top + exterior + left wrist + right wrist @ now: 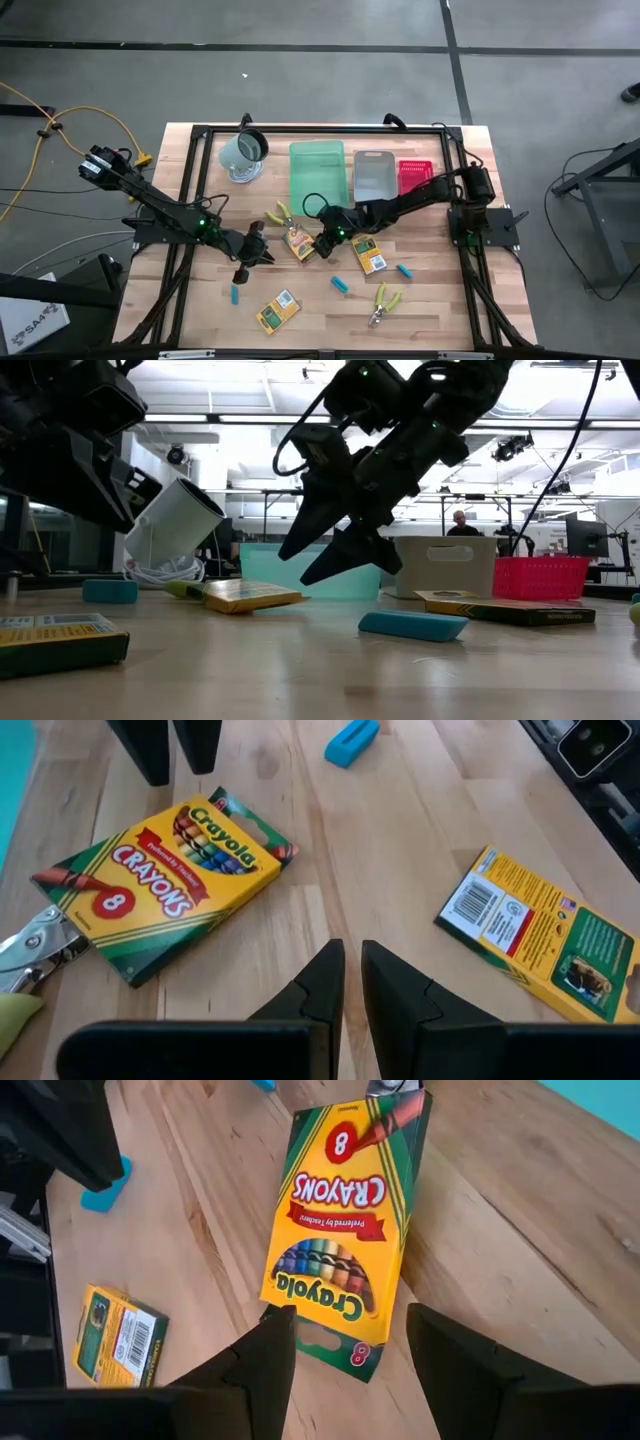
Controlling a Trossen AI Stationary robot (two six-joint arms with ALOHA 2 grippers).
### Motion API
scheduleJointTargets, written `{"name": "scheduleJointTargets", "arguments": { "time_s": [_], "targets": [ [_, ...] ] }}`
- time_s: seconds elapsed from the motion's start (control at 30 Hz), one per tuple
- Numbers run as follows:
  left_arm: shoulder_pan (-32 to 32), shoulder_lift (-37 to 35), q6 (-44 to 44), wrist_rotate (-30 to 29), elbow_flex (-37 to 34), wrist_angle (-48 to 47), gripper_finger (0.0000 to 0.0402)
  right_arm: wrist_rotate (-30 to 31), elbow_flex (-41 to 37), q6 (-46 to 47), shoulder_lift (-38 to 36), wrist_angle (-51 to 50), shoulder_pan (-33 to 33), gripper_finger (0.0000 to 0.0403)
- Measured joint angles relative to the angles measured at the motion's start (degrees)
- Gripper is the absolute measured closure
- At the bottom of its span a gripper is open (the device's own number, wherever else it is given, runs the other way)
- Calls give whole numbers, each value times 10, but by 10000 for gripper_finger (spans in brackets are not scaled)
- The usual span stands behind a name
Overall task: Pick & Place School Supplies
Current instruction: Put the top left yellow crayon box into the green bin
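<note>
A yellow-green crayon box lies flat on the wooden table between my two grippers, its far end resting on a pair of yellow-green-handled pliers. My right gripper is open, slanting down from the table's right, its fingers on either side of the box's near end without touching it. My left gripper is shut with nothing in it, a little to the left of the same box. A second box and a third box lie flat nearby.
A grey-green mug lies on its side at the far left. Green, grey and red trays line the far edge. Blue pieces and a second pair of pliers lie toward the near edge.
</note>
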Motion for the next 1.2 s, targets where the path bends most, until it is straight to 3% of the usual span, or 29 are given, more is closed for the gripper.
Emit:
{"name": "scheduleJointTargets", "arguments": {
  "time_s": [0.47, 0.9, 1.2],
  "targets": [
    [0, 0, -10, -1, 0, 1, 366, 0, -1, -11, 5, 1, -1, 220],
    [0, 2, -11, -3, 0, 13, 366, -11, 0, -5, 46, 77, -1, 220],
    [2, 76, -19, -11, 0, 40, 366, -22, 0, -5, 58, 98, -5, 220]
  ]
}}
